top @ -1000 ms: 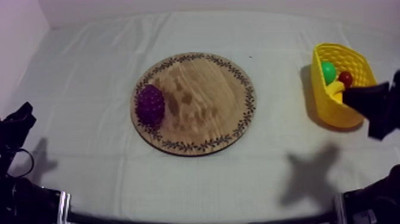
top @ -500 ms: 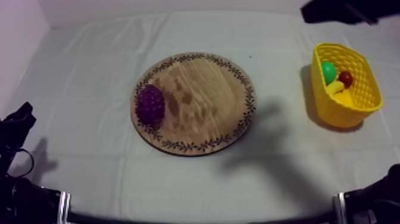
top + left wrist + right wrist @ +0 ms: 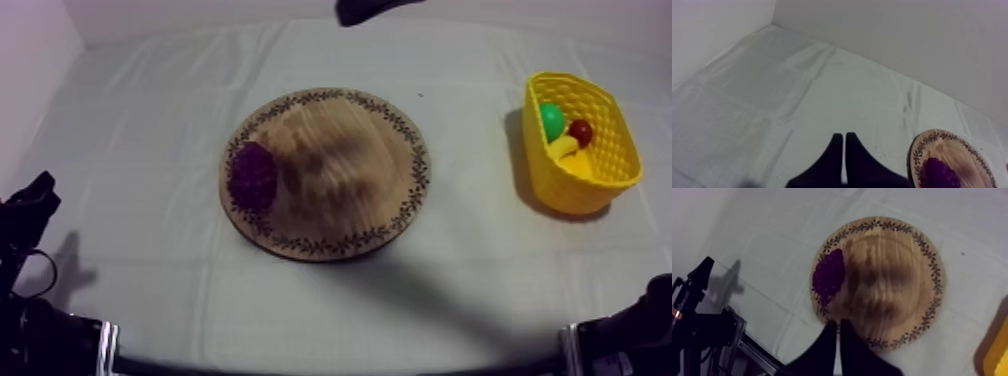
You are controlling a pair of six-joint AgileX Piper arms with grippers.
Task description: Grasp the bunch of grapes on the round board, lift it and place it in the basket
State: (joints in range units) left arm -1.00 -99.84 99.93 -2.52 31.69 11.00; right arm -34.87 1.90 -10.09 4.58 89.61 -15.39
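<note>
Purple bunch of grapes (image 3: pixel 253 176), top view: lies at the left edge of the round wooden board (image 3: pixel 350 170), well apart from the yellow basket (image 3: pixel 560 190) holding a pear (image 3: pixel 552 121), a small red fruit (image 3: pixel 580 131) and a banana (image 3: pixel 568 152). Left wrist view: left gripper (image 3: pixel 844 136) clenched empty, a narrow wedge; grapes off to one side on the board. Right wrist view: right gripper (image 3: pixel 838 323) likewise closed on nothing, over the board's rim, grapes ahead, untouched.
</note>
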